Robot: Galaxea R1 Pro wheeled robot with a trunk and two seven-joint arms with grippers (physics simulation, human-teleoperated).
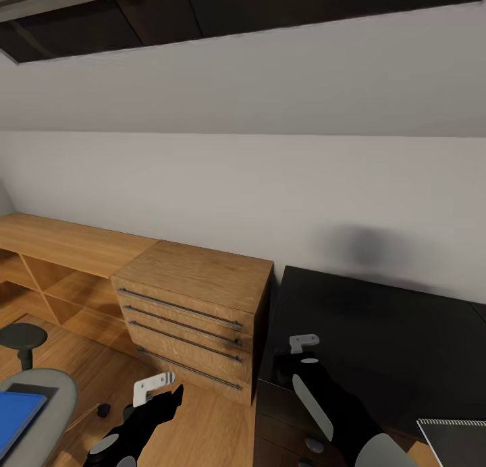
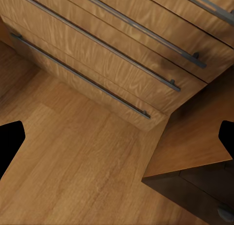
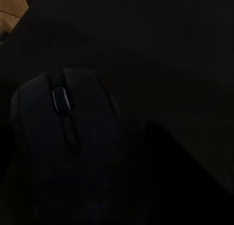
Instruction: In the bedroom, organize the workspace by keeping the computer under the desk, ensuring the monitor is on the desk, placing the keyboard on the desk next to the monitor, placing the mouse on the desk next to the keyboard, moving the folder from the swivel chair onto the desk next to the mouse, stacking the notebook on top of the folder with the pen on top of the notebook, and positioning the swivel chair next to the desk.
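Drawer unit (image 1: 192, 298) grained wood (metal handles); mouse (image 3: 63, 137) matt black.

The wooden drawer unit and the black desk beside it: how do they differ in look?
The drawer unit is light, grained wood; the desk is plain black. The drawer unit's front carries long metal bar handles, one per drawer; the desk's top is a flat slab, and the head view shows a round knob on the front below it. The drawer unit's top is bare, while a spiral notebook lies toward the desk's near right. Both stand against the white wall.
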